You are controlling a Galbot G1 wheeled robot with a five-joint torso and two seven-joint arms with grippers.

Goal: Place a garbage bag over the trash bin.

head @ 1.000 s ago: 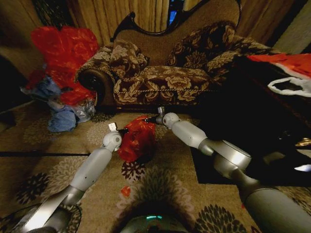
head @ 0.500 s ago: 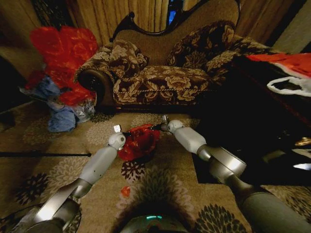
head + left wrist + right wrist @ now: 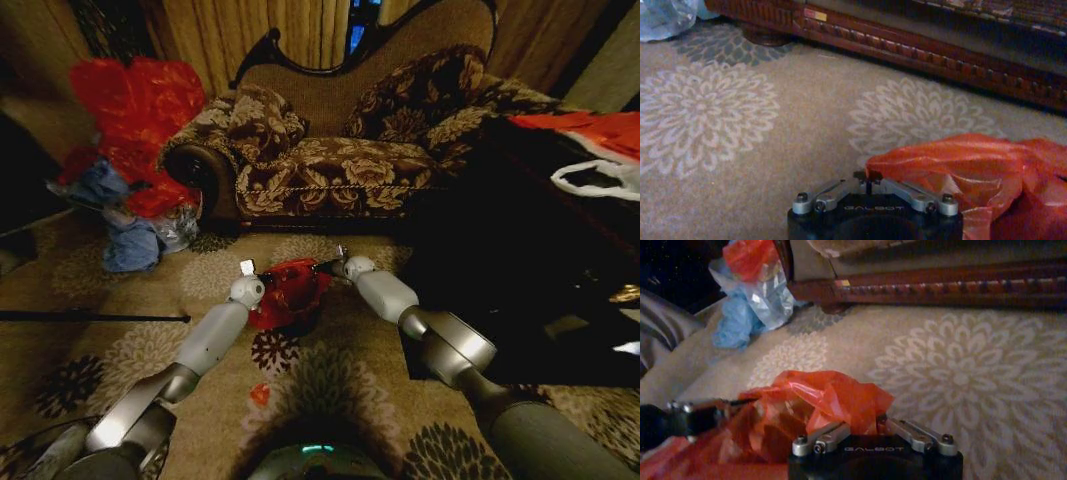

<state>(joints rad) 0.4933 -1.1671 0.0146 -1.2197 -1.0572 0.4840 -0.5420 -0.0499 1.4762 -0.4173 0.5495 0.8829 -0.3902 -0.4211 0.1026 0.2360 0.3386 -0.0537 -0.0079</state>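
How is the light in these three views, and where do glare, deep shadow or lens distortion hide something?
Head view: dim and warm, bent at the edges like a wide lens; the low table is nearly lost in black. Left wrist view: soft even light; the bag shows mild shine beside the left gripper. Right wrist view: bright sheen on the bag, dark corner far off.

The garbage bag (image 3: 288, 291) is thin, glossy, bright red plastic, crumpled and creased, spread low over the patterned carpet just in front of the sofa. Its film is drawn out sideways between two held edges, one on each side, with folds bunched up at the middle. A dark shape beneath its lower edge may be the trash bin, but that cannot be told for sure.
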